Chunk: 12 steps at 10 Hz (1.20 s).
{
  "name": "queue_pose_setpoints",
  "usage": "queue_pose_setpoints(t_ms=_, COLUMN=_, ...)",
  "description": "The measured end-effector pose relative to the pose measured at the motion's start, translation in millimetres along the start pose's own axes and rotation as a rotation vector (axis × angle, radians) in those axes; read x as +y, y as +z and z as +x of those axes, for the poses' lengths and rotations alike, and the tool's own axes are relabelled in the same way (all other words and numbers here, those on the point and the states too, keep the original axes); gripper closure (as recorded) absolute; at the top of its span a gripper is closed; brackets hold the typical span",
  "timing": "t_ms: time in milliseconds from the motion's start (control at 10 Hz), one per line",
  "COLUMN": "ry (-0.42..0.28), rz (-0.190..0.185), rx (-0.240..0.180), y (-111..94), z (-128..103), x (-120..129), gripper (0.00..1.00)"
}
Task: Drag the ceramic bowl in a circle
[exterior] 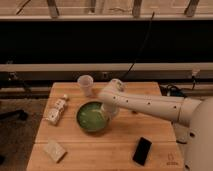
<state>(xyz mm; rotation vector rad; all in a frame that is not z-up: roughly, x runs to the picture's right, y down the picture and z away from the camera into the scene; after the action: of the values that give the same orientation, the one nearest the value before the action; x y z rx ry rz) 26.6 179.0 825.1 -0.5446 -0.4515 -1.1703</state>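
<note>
The ceramic bowl (91,117) is round, shallow and glossy green with a paler mottled inside. It sits near the middle of the wooden table (115,150). My white arm reaches in from the right. The gripper (108,111) hangs down at the bowl's right rim, touching or just inside it. The bowl's right edge is partly hidden behind the gripper.
A small translucent plastic cup (85,84) stands at the back of the table. A white packet (56,111) lies left of the bowl. A pale sponge-like block (54,149) lies at the front left. A black phone (142,150) lies at the front right.
</note>
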Motion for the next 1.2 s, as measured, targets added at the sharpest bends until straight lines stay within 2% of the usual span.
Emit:
queue_pose_setpoints(t_ms=700, ry=-0.026, rz=-0.002, rx=-0.01, y=-14, z=-8, x=-2, gripper=0.95)
queue_pose_setpoints(t_ms=1200, ry=-0.058, rz=0.046, rx=0.006, y=-55, z=-12, x=-13, gripper=0.95)
